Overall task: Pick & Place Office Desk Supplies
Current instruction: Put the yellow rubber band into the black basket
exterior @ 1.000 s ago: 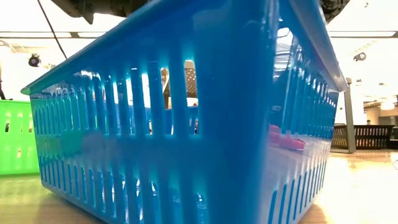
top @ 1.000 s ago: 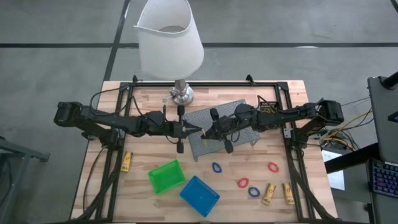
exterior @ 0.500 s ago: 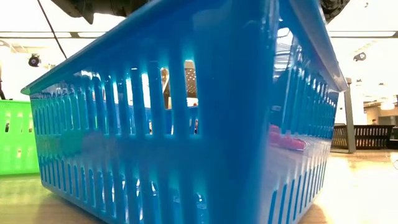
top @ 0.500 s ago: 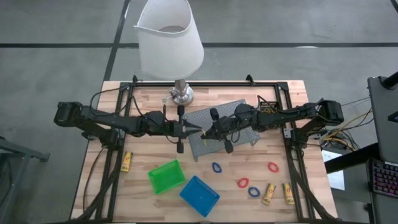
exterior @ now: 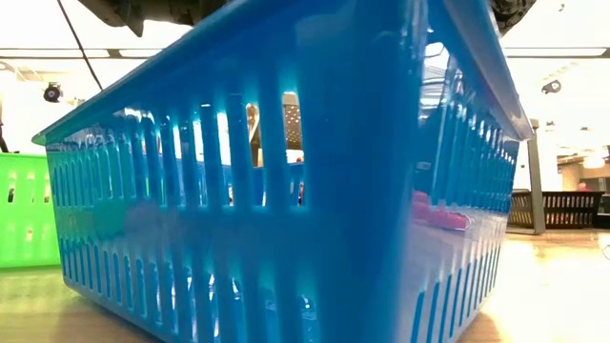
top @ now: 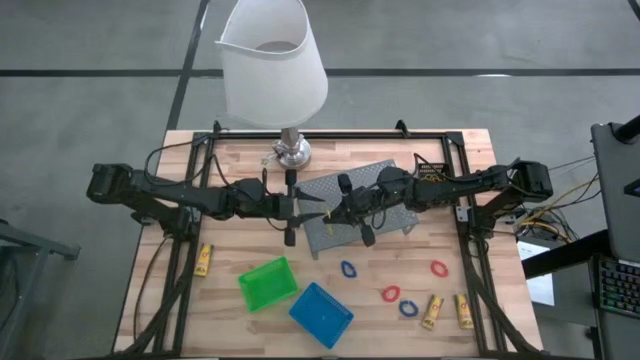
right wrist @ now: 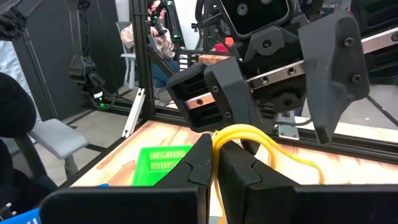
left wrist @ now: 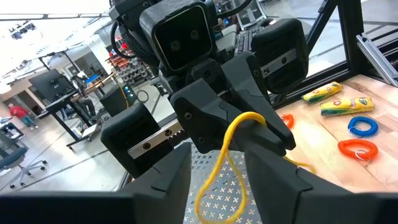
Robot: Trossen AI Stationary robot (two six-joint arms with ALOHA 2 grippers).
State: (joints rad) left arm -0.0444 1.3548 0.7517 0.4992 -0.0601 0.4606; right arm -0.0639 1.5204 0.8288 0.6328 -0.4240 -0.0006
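Your right tool pinches a yellow rubber band; your left tool stands open around it. Loops and sticks remain unsorted.

1. Two small bins on the wooden table: one green bin and one blue bin, side by side near the front edge.
2. Three yellow stubby sticks: one yellow stick alone on the left side, a second yellow stick and a third yellow stick close together at front right.
3. Two red loops: first red loop, second red loop.
4. Two blue loops: first blue loop, second blue loop.
5. One yellow rubber band, looped over gripper fingers in the wrist views.
6. One grey mesh tray at centre.
7. One white-shaded lamp at the back.
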